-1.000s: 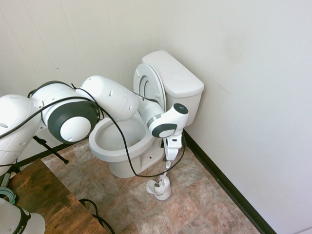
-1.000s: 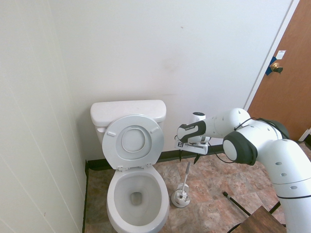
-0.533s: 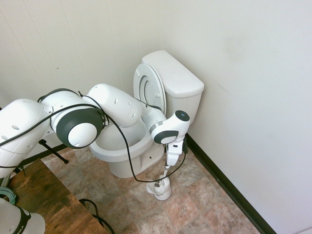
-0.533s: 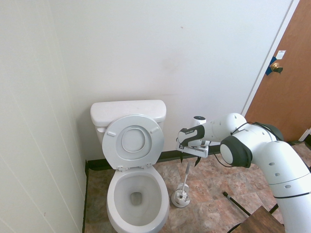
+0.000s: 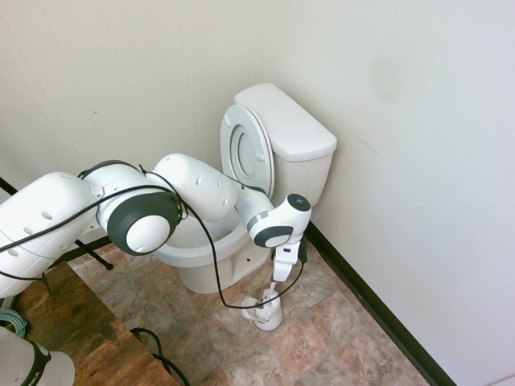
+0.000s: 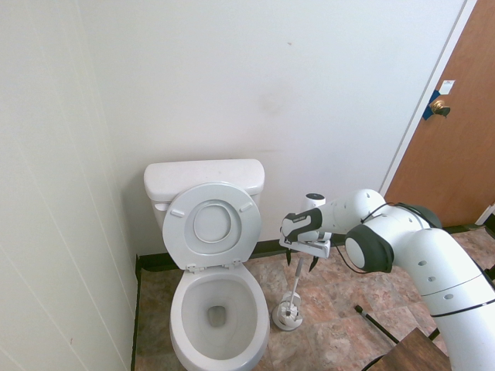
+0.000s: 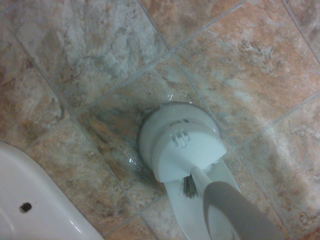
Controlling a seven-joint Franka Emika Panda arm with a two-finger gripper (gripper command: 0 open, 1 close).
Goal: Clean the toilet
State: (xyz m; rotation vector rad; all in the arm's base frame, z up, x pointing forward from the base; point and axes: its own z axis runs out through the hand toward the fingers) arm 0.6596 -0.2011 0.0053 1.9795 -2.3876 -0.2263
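Observation:
The white toilet [image 5: 211,241] stands in the corner with its seat and lid [image 6: 213,224] raised against the tank [image 6: 204,176]. Just beside its base, on the tile floor, a white brush holder [image 6: 288,315] holds a toilet brush whose thin handle [image 6: 296,284] stands upright. My gripper [image 6: 301,263] hangs open, pointing down, with its dark fingers on either side of the handle's top and not closed on it. From the other side the gripper [image 5: 278,279] sits right above the holder [image 5: 264,310]. The wrist view looks down on the holder [image 7: 180,145], with the handle [image 7: 235,210] rising toward the camera.
A brown door [image 6: 456,139] is at the right. A wooden table [image 5: 72,322] stands near the arm's base. A black baseboard [image 5: 370,305] runs along the wall behind the brush holder. The toilet's base [image 7: 40,210] shows at the edge of the wrist view.
The arm has lowered and moved in, bringing the gripper down over the top of the brush handle. The fingers have stayed open. Brush and holder have not moved.

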